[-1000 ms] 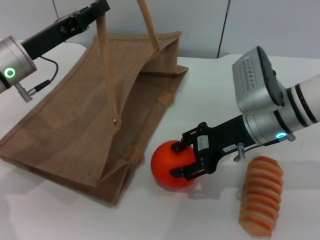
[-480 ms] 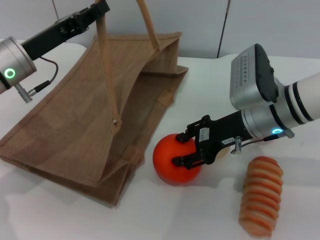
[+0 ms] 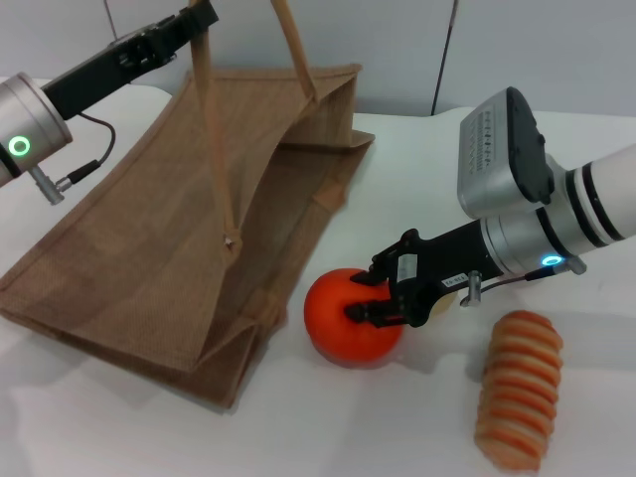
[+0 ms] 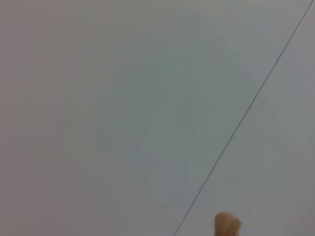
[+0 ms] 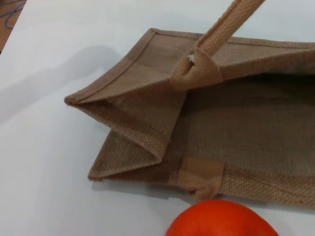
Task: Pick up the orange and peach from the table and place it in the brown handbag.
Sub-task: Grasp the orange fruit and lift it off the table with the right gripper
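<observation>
White tabletop [image 3: 119, 417] carries the brown handbag [image 3: 179, 248], its mouth lifted because the left gripper [image 3: 199, 15] pinches a handle [image 3: 211, 129]. Just outside that opening, the right gripper [image 3: 366, 296] closes on the orange [image 3: 343, 323], probably to push it in; the peach partly shows behind the gripper

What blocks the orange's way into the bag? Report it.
Nothing visible. The orange sits on the table just outside the bag mouth, the right gripper closing on it. The left gripper holds a handle up, keeping the mouth open.
</observation>
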Available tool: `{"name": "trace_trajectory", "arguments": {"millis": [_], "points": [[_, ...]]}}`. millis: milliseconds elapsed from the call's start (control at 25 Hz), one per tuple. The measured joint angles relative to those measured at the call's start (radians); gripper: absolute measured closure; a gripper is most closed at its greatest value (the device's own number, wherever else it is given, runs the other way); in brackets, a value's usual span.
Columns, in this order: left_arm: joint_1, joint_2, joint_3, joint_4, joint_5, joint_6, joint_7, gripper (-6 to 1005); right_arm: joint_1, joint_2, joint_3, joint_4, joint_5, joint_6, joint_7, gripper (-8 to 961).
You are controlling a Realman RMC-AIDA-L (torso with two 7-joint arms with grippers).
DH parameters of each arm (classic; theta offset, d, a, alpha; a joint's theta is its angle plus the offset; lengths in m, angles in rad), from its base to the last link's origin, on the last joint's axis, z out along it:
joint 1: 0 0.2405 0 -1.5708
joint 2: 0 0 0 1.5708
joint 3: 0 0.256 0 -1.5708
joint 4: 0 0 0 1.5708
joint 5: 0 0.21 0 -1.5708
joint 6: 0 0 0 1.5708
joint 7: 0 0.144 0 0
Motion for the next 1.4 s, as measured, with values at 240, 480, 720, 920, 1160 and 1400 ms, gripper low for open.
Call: {"name": "trace_trajectory", "arguments": {"millis": [240,480,720,920,1160,1400], "points": [[0.003,0.000,0.000,0.000,0.000,-0.001,0.000,877,-0.002,-0.001,-0.011,0.000,-0.001,-0.005,0.000,545],[0.004,0.000,0.000,0.000,0.000,-0.002,-0.002,877,-0.004,-0.002,-0.029,-0.005,0.001,-0.018,-0.005,650],[0.008,0.000,0.000,0.000,0.000,-0.005,-0.002,876,-0.021,-0.005,-0.015,-0.027,0.029,-0.042,-0.015,707],[0.008,0.006,0.000,0.000,0.000,-0.038,-0.011,876,-0.063,-0.007,-0.015,-0.102,0.081,-0.133,-0.019,738],[0.002,0.010,0.000,0.000,0.005,-0.058,-0.024,876,-0.114,-0.007,-0.019,-0.190,0.145,-0.213,-0.023,763],[-0.001,0.011,0.001,0.000,0.004,-0.107,-0.030,876,-0.116,-0.006,-0.022,-0.210,0.181,-0.217,-0.025,804]]}}
